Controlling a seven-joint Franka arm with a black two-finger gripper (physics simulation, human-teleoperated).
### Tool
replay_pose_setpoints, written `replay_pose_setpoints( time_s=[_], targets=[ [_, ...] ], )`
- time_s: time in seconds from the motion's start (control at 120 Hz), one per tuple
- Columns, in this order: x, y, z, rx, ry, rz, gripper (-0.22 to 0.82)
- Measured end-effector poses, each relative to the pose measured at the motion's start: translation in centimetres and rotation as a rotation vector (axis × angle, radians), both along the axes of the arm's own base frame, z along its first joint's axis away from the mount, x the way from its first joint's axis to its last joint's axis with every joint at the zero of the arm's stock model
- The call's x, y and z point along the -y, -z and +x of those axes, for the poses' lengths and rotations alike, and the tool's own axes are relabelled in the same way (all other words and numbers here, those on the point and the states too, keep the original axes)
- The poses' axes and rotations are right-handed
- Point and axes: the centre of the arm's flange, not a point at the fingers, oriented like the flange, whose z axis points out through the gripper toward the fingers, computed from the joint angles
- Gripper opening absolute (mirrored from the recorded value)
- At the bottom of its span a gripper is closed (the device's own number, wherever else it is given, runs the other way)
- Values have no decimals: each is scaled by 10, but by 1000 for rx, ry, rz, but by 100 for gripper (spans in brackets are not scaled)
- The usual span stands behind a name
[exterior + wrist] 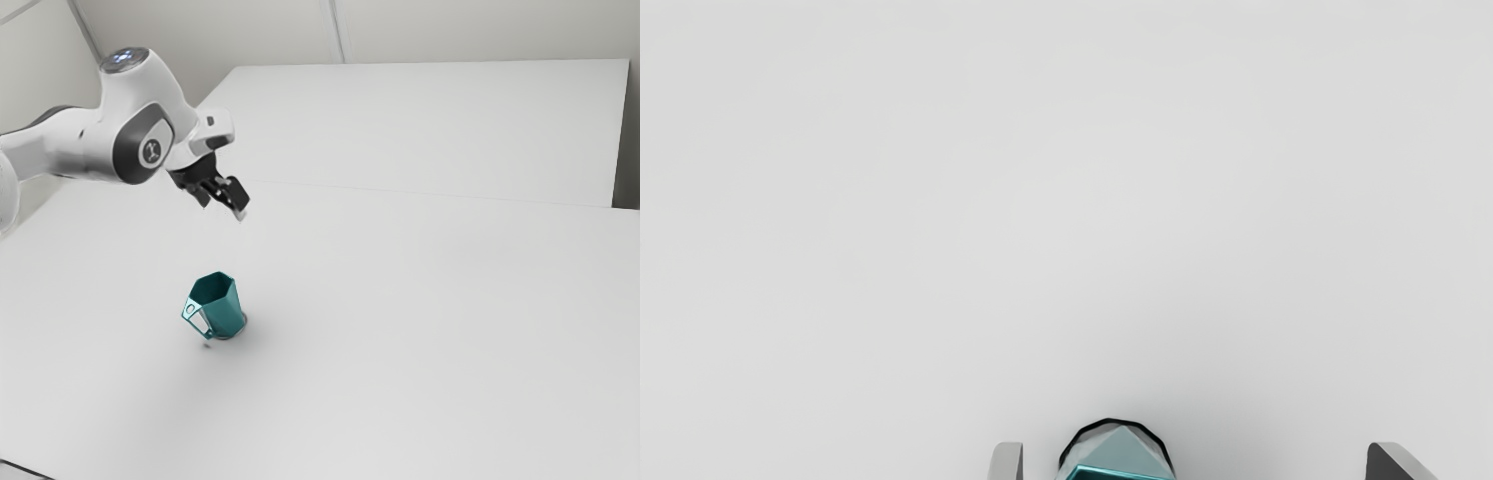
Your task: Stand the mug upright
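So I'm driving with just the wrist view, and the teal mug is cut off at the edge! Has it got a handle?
Observer: Yes, in the exterior view the mug has a handle, on its side toward that view's lower left.
Operator: Cool! Is my gripper touching the mug yet?
Observer: No, in the exterior view there's a clear gap between the gripper and the mug.
Operator: And where does my arm come from?
Observer: The arm reaches in from the exterior view's left.

White table (450, 330) before pale wall (480, 30).
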Motion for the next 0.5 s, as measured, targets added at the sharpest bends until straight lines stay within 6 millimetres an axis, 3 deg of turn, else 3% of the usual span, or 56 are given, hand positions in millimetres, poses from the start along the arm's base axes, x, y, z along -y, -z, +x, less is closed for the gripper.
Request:
replay_pose_setpoints(
  time_s=[0.225, 0.342, 0.5],
  targets=[
    [5, -56, 76, -82, -30, -62, 59],
    [10, -77, 87, -119, -44, -73, 60],
    [20, -74, 90, -201, -70, -53, 60]
  ],
)
